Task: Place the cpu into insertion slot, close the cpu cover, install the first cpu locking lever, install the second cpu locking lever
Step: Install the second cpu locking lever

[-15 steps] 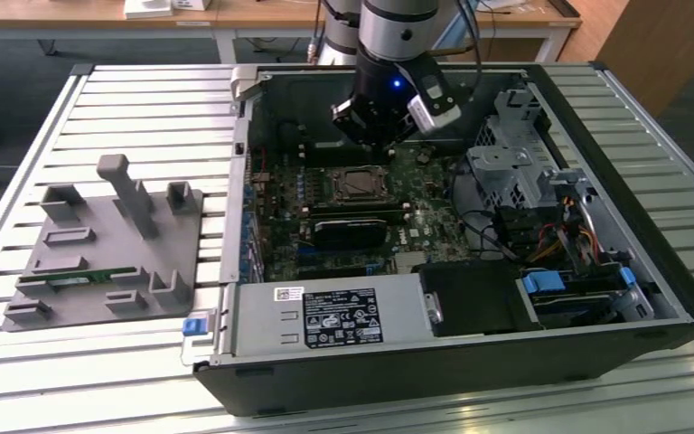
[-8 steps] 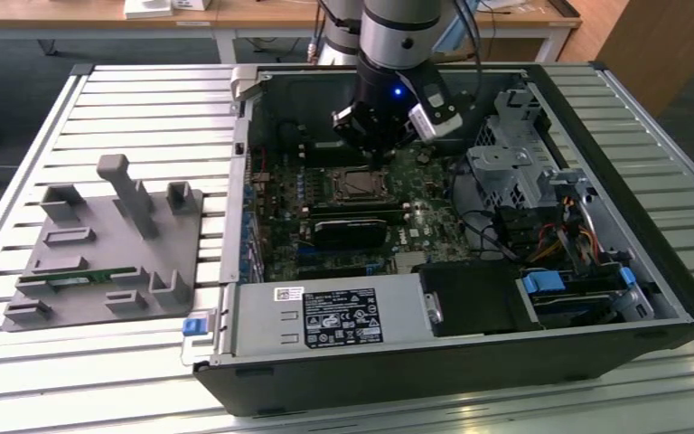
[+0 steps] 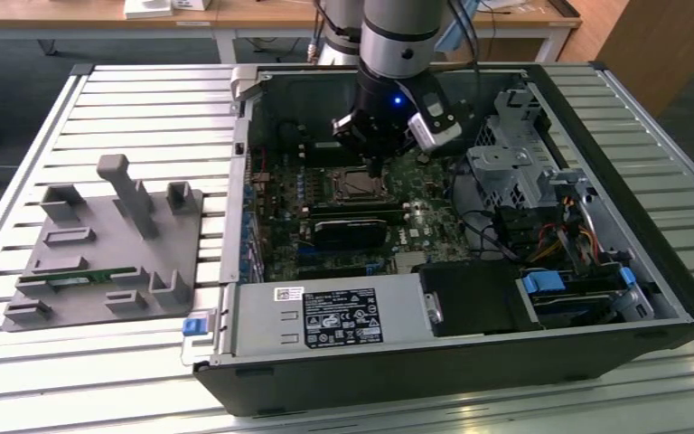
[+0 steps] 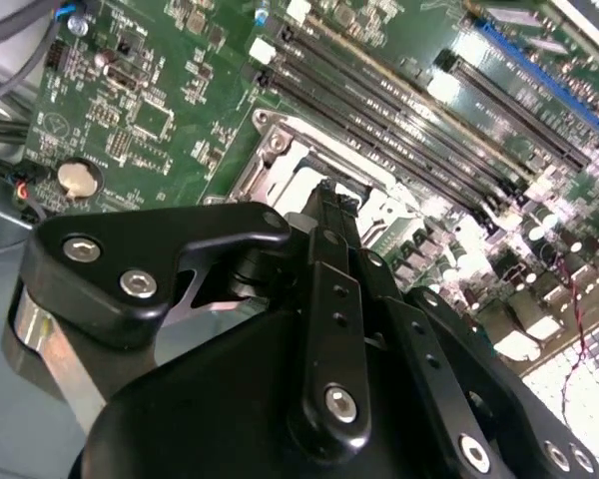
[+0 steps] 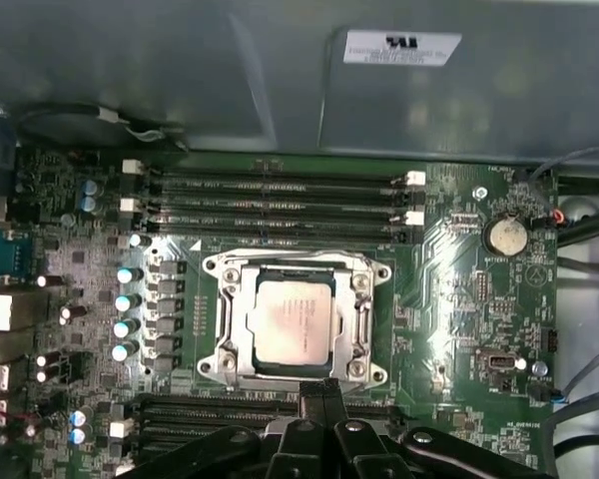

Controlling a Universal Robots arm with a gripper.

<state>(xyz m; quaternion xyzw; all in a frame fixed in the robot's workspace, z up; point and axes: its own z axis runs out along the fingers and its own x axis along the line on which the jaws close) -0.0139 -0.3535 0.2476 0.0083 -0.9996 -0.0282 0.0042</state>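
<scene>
The cpu (image 5: 292,321), a dull silver square, lies flat in the insertion slot (image 5: 212,267) on the green motherboard. The cpu cover (image 5: 237,321), a silver frame, lies down around the chip with the chip showing through its window. My gripper (image 5: 319,387) is shut with nothing between its black fingers, and its tip hovers at the socket's edge just beside the frame. In the exterior view the gripper (image 3: 376,168) hangs inside the open computer case right over the socket (image 3: 356,186). The second wrist view has the shut fingers (image 4: 332,249) in front of the socket frame (image 4: 272,150).
Long memory slots (image 5: 280,200) run beside the socket, with a coin battery (image 5: 505,237) nearby. A black card (image 3: 350,231), a drive cage (image 3: 510,167) and cables crowd the case. A grey fixture (image 3: 106,244) sits on the slatted table at the exterior view's left.
</scene>
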